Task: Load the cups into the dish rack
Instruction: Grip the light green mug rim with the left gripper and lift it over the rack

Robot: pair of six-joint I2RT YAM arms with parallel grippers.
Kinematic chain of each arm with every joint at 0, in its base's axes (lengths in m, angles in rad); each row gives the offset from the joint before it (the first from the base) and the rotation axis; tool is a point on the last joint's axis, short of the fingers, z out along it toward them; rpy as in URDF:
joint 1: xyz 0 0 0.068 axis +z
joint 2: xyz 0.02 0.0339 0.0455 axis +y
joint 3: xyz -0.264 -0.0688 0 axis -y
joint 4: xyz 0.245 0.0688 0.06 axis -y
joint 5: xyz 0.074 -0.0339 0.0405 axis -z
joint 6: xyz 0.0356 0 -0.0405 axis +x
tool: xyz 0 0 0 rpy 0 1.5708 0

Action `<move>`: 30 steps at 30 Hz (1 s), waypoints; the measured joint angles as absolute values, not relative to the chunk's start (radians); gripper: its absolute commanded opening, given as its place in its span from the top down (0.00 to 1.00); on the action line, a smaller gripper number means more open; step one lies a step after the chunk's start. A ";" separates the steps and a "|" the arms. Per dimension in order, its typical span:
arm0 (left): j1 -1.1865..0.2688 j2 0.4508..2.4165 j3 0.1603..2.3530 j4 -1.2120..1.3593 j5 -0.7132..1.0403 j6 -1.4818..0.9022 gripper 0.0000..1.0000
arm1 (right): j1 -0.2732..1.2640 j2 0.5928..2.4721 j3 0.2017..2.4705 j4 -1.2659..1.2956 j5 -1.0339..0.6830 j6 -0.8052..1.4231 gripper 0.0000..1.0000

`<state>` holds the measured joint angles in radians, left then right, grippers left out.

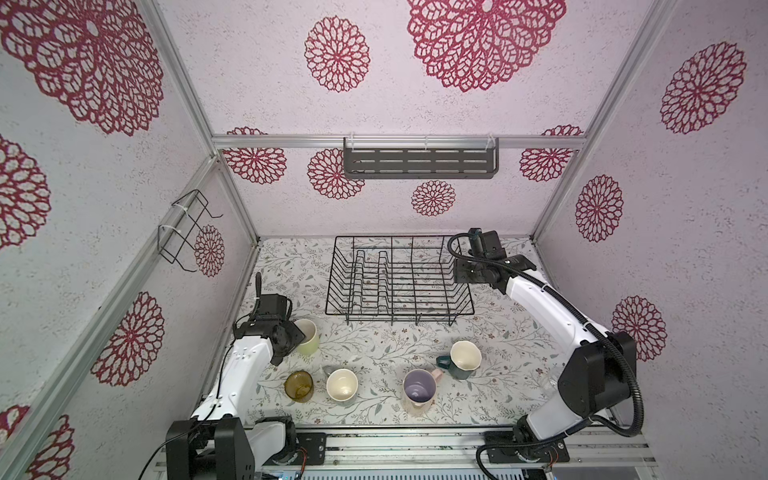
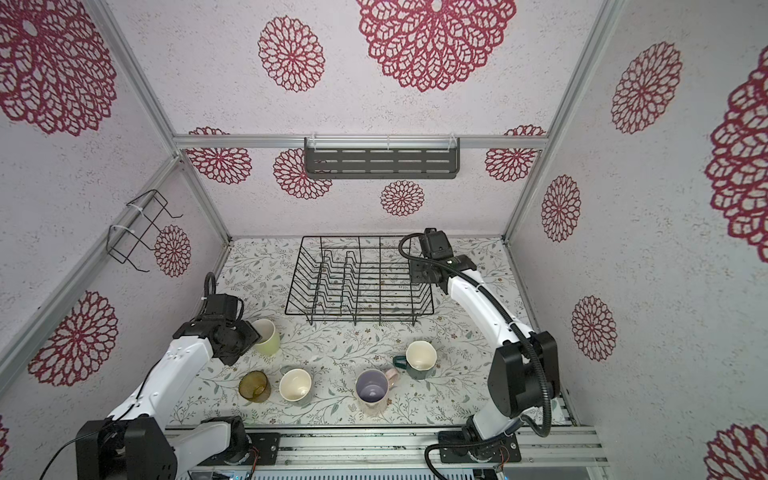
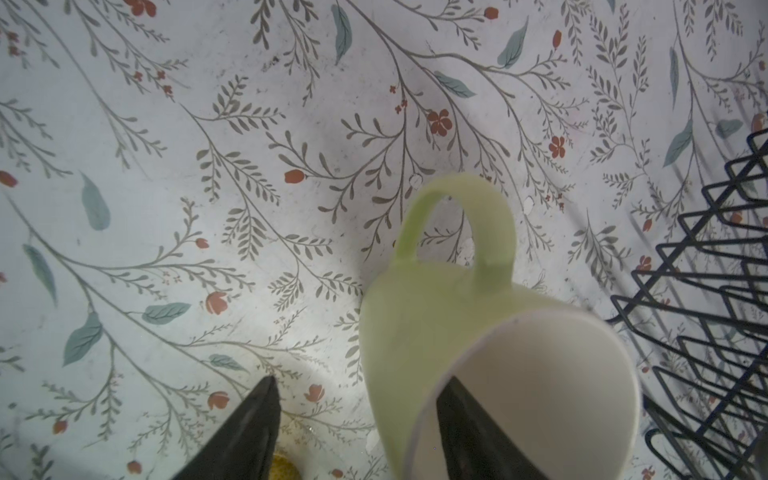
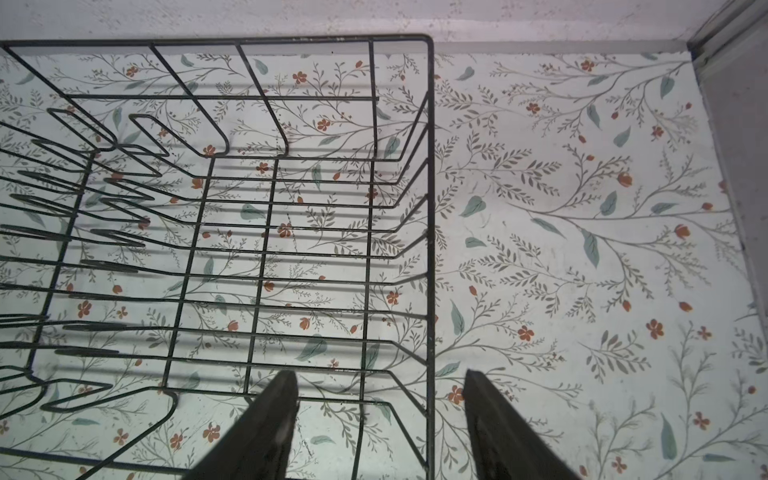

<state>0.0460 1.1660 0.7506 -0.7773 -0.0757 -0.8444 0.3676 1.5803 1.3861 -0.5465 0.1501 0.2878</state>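
Straddling the wall of the lime-yellow cup [image 3: 415,353] for pinching, the left gripper [image 3: 361,379] is seen open; the right gripper [image 4: 380,373] too, above the dish rack [image 4: 431,249].

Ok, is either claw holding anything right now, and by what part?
Nothing gripped yet. Left claw straddles the lime cup's rim wall, jaws apart; right claw empty.

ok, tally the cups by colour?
lime-yellow cup: 1
amber glass: 1
cream-lined grey cup: 1
pink mug: 1
dark teal mug: 1
clear glass (faint): 1
Total: 6, all outside the dish rack
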 measured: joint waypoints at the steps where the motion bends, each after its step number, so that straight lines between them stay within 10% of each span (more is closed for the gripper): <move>1: 0.046 1.167 0.747 -0.770 -0.076 -0.846 0.45 | 0.368 1.572 1.364 -0.535 0.148 0.295 0.33; 13: 0.047 1.174 0.727 -0.740 -0.060 -0.830 0.93 | 0.371 1.364 1.164 -0.340 0.096 0.395 0.33; 30: 0.051 0.871 0.914 -0.899 -0.004 -0.727 1.00 | 0.371 1.166 0.950 -0.059 -0.128 0.463 0.11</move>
